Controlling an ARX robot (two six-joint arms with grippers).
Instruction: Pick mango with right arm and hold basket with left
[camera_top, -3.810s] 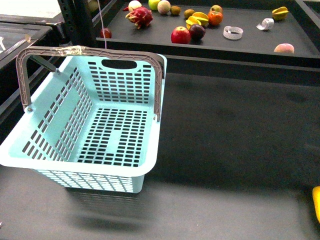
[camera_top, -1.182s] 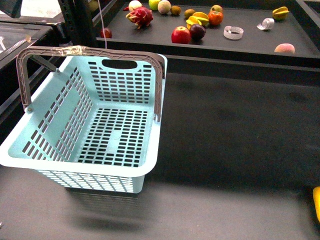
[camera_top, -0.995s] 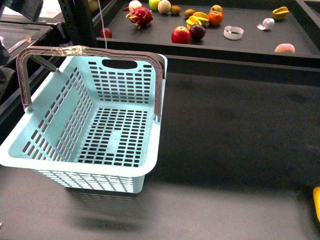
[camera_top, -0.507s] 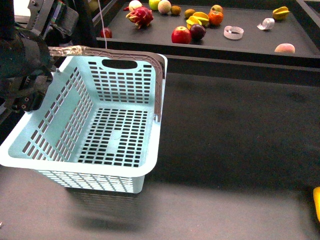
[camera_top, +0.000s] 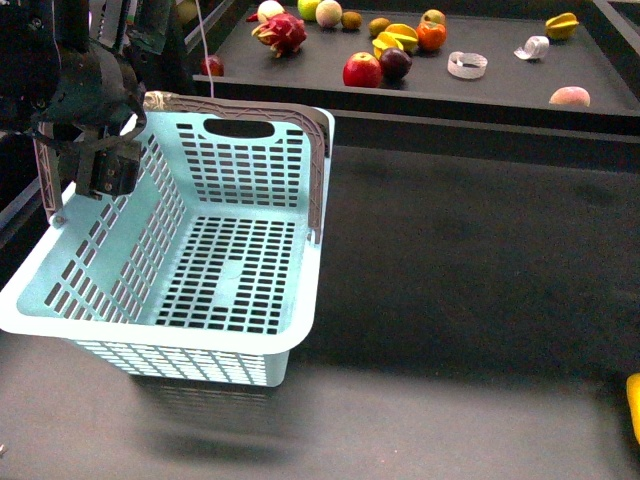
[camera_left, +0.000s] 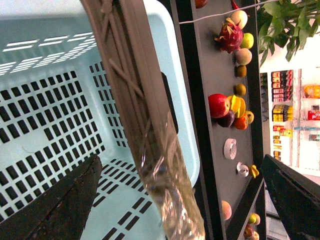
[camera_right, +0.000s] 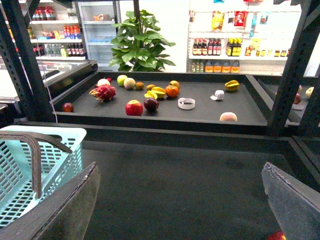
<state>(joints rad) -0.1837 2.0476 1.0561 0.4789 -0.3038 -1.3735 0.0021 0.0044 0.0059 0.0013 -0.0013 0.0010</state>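
The light blue basket (camera_top: 250, 160) sits at 8 o'clock in the front view. The left arm (camera_top: 70, 70) has just swung in at 10 o'clock. The left gripper (camera_left: 175, 200) straddles the taped handle (camera_left: 135, 100) with jaws apart, so the hold looks imminent. The right gripper (camera_right: 180, 210) is spread and empty. A yellow sliver at 4 o'clock, likely the mango (camera_top: 634, 405), lies untouched.

Basket (camera_top: 160, 335): smooth light-blue plastic. Handle (camera_left: 130, 90): grey-brown, ribbed; glossy crinkled clear tape (camera_left: 172, 200) wrap. Table (camera_top: 470, 280): matt dark.
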